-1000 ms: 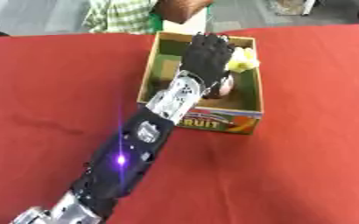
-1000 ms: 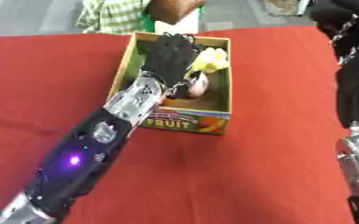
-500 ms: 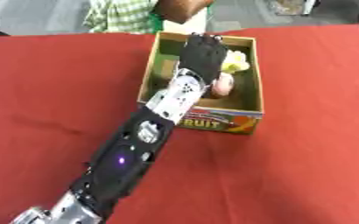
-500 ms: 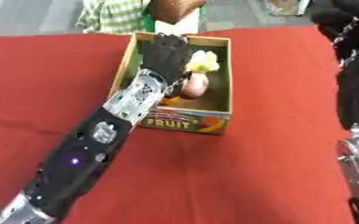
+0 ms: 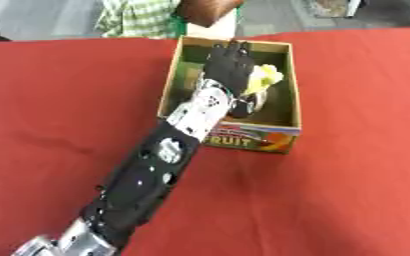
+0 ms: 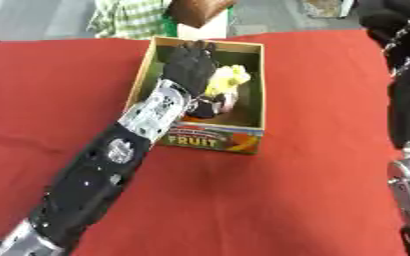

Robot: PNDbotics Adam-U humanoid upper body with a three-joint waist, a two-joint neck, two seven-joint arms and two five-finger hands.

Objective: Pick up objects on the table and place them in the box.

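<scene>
Inside the cardboard box [image 5: 283, 85], a pale yellow object [image 5: 264, 79] of soft, lumpy shape is clear of the right inner wall, and its lower part is hidden by the left hand [image 5: 227, 60]. This hand is black and reaches over the box with the fingers stretched out flat toward the far wall, letting go of the yellow object. A pinkish thing [image 6: 229, 102] shows just below the yellow one, but what it is cannot be made out. The box has a printed front with the word FRUIT and stands on a red cloth table [image 5: 348, 175]. The right arm [image 6: 408, 90] is cut off at the right edge in the right eye view; its black hand is seen at the top right corner.
</scene>
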